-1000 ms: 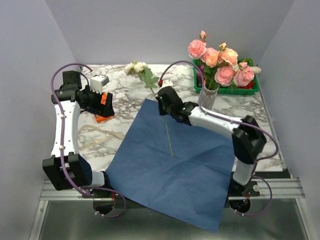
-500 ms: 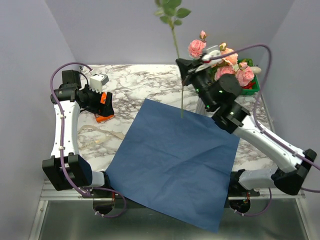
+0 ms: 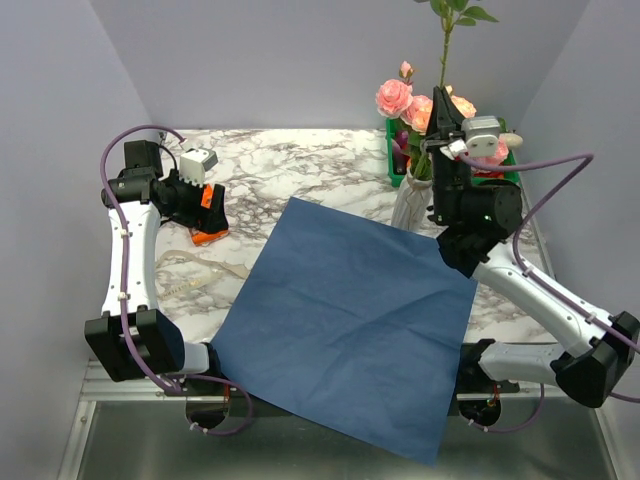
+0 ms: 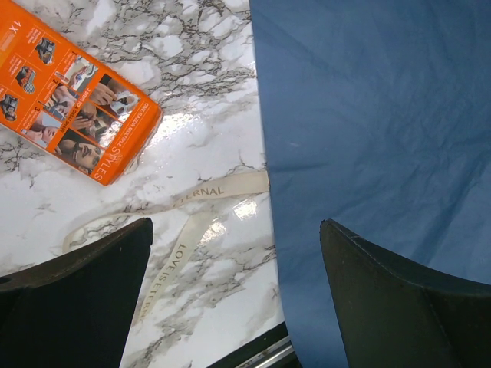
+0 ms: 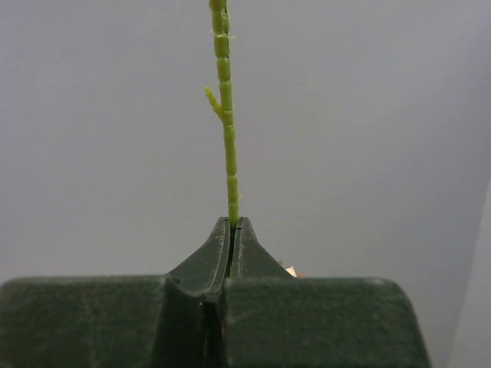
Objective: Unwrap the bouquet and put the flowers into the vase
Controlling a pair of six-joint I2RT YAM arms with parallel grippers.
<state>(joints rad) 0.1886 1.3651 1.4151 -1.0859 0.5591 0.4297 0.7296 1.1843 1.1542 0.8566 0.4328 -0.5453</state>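
My right gripper [image 3: 440, 103] points upward beside the vase [image 3: 411, 202], shut on the thin green stem [image 5: 225, 123] of one of the flowers. That stem rises straight up to its leaves [image 3: 456, 11]; its bloom is cut off by the top of the overhead view. Pink and peach roses [image 3: 435, 112] stand in the vase. The bouquet's blue paper [image 3: 350, 310] lies spread flat on the table. My left gripper [image 4: 238, 299] hangs open over the paper's left edge and the marble, holding nothing; from above it [image 3: 212, 215] is at the far left.
A beige printed ribbon [image 4: 203, 193] lies on the marble beside the paper. An orange box [image 4: 73, 115] sits just behind the ribbon. A green crate [image 3: 500, 178] stands behind the vase at the back right. Grey walls close in on three sides.
My right arm lifted the flower off the blue paper, swung it right and stands it upright by the vase. The left arm has not moved.
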